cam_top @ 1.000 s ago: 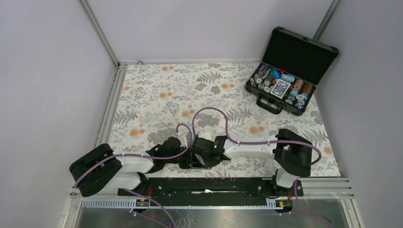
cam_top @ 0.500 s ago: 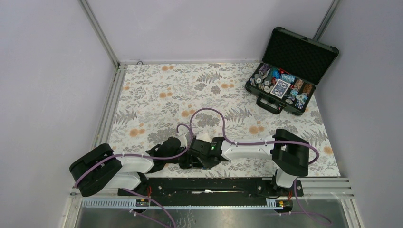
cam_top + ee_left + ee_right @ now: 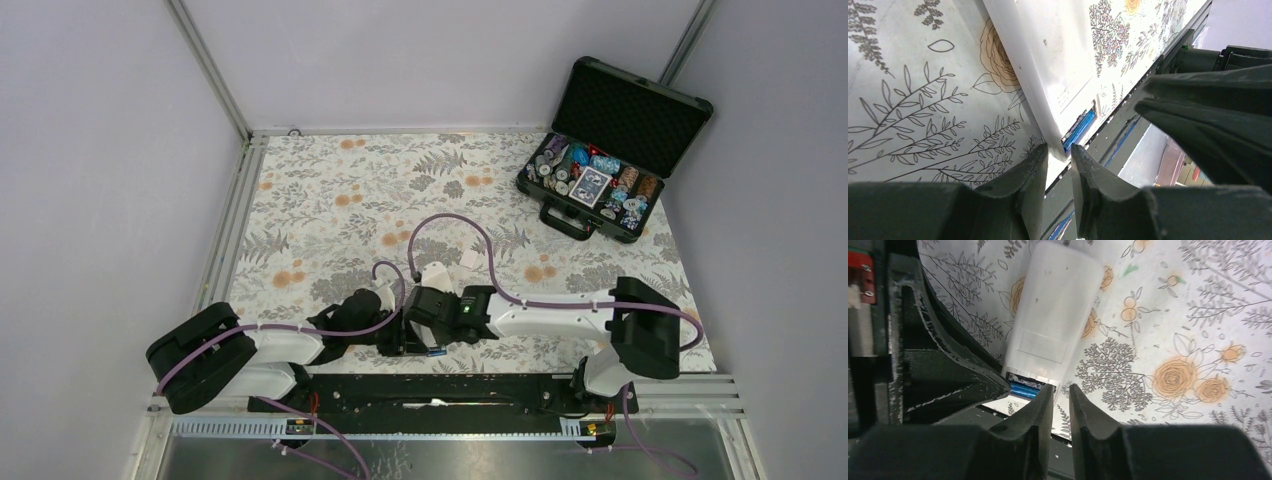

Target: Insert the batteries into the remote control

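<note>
- Remote control [image 3: 1053,315]: white back up, on the floral surface [image 3: 1198,300], btwn the two arms and close to their bases.
- Key relation: its long axis runs straight away from the right claw [image 3: 1060,391]. The open batt bay is at the near end, just ahead of the fingertips and slightly left of them in the right wrist view.
- One blue battery [image 3: 1024,388] shows inside that bay. Can't tell if a 2nd is in there.
- Right claw: fingers almost pressed together w/ a thin slit btwn them and nothing in it. Tips sit just beside the bay corner; can't tell if they touch.
- Left claw [image 3: 1059,152]: comes in from the other side at the same end, also narrow. The remote's white edge runs down into its gap, so it looks to be pinching the near corner.
- Nearer arm: both are at the bay end. The right one is in line w/ the axis, so prob. the one to act on the battery while the left steadies.
- Risk (judgement): a push off-axis could pivot the remote about the left pinch.
</note>
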Available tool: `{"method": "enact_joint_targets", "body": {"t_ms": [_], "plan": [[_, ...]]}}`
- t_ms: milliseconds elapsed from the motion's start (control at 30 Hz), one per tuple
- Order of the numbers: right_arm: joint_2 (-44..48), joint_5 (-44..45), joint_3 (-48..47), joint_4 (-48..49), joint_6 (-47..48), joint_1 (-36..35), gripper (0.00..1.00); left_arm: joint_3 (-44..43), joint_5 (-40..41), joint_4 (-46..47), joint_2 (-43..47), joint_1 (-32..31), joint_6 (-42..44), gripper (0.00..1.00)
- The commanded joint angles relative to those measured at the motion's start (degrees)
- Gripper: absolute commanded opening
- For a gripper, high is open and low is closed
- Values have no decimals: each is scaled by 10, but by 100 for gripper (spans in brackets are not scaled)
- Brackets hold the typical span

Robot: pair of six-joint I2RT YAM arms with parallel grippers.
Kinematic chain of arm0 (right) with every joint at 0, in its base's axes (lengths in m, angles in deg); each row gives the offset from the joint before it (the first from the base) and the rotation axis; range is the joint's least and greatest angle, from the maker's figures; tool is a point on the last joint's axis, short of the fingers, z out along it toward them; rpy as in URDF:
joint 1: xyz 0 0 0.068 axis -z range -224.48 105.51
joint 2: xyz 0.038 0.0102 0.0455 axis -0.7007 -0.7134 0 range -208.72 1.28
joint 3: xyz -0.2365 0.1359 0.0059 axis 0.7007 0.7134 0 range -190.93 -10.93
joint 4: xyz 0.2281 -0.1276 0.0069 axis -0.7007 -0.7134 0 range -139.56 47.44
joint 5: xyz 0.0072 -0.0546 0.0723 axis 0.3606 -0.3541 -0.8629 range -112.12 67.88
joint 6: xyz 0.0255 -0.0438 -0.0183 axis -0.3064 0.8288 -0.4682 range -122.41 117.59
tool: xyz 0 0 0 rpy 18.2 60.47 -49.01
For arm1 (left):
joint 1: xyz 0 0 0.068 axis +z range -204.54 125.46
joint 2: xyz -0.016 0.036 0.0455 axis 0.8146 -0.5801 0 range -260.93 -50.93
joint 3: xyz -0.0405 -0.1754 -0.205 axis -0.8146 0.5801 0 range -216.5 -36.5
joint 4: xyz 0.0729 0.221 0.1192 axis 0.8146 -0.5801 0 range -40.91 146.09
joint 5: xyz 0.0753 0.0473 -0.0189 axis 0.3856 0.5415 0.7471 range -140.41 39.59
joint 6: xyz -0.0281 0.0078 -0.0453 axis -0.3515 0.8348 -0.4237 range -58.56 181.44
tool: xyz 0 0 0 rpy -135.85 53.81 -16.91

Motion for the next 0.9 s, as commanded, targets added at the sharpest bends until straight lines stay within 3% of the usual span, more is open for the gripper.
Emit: {"method": "enact_joint_targets", "body": {"t_ms": [0,300,533,667,867], "plan": [[43,41,8,-11,18,20,28,4,12,-13,2,-3,8,30],[88,32,15,-4,95,110,38,-16,11,-17,-7,-3,6,30],[97,-70,25,57,186,210,56,-41,11,-21,-27,-7,5,31],[92,-75,20,93,214,241,68,-56,12,-21,-40,-10,4,31],[67,-90,5,127,245,277,74,-84,8,-23,-67,-14,5,31]]}}
